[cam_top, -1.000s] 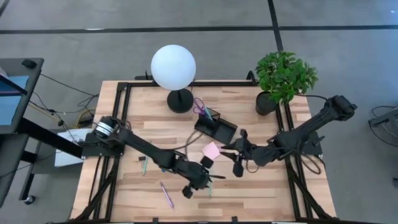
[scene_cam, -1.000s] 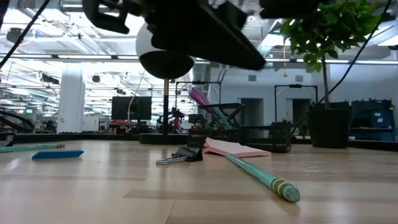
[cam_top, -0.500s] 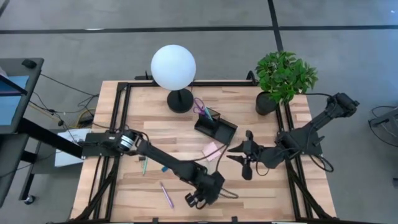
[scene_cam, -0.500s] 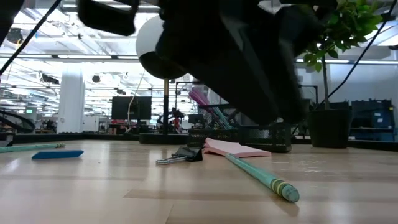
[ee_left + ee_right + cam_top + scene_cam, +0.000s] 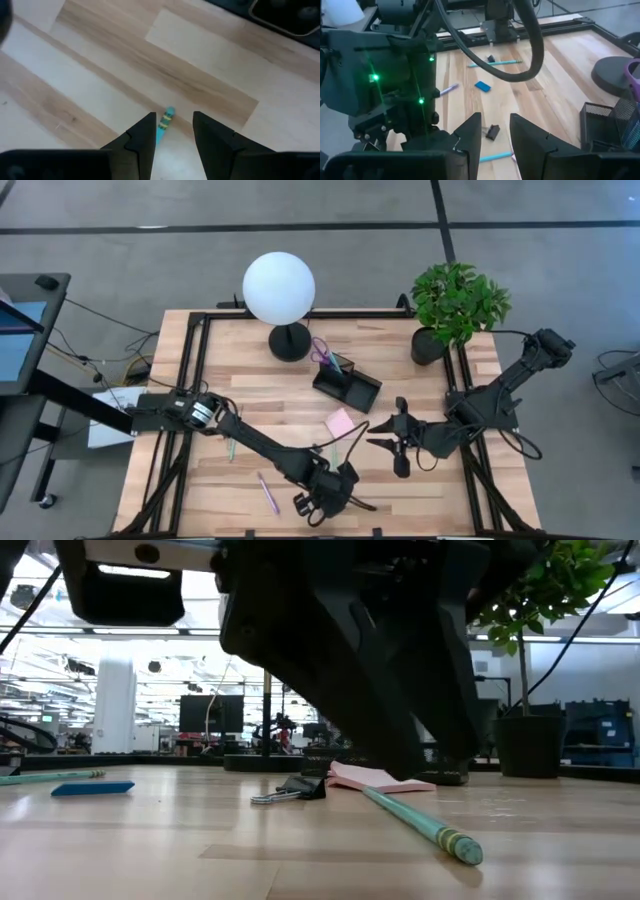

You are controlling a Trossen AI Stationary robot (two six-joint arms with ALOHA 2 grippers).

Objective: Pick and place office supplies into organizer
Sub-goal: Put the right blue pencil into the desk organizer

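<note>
Teal pen (image 5: pixel 165 120) lies on the wooden table (image 5: pixel 200 70), its end between the left gripper's (image 5: pixel 172 131) spread fingers; the right gripper (image 5: pixel 495 131) hovers, parted.

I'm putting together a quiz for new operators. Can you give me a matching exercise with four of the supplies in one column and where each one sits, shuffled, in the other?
Things:
1. purple-handled scissors
2. pink sticky-note pad
3. purple pen
4. striped-end teal pen

Places:
A. flat on the table beside the organizer
B. between the left gripper's open fingers, below them
C. standing in the organizer
D. alone on the table, near the edge farthest from the lamp

Pairs: 1-C, 2-A, 3-D, 4-B
</note>
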